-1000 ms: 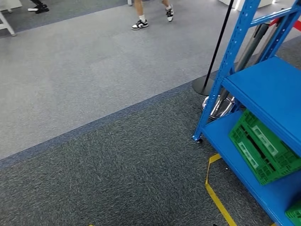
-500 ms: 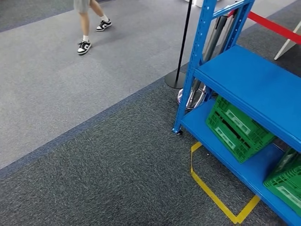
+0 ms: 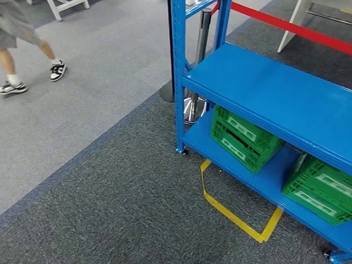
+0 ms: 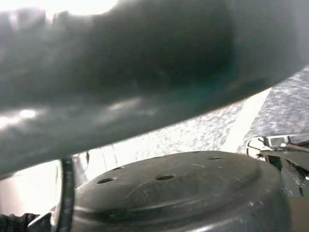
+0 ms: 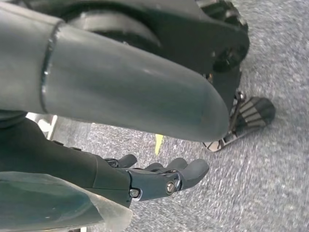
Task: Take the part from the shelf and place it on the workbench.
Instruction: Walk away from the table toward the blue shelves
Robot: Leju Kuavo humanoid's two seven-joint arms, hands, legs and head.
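Note:
A blue metal shelf rack (image 3: 265,93) stands on the right of the head view. Its middle board is bare. On its bottom board sit two green plastic crates (image 3: 242,137), the second (image 3: 322,187) further right. What lies inside the crates is hidden, and I cannot make out a part. In the right wrist view my right hand (image 5: 160,179) hangs over the grey carpet, fingers stretched out and holding nothing. In the left wrist view my left hand (image 4: 120,72) is a blurred grey mass close to the lens, and its fingers are not readable.
A person (image 3: 16,55) walks across the light carpet at the far left. A black stanchion (image 3: 170,66) and a chrome post (image 3: 197,71) stand behind the rack's corner, with a red belt (image 3: 290,27) beyond. Yellow tape (image 3: 236,217) marks the dark carpet before the rack.
The camera has swung to the right: the rack now sits nearer the picture's middle and shows a second green crate. The walking person has slid to the left edge.

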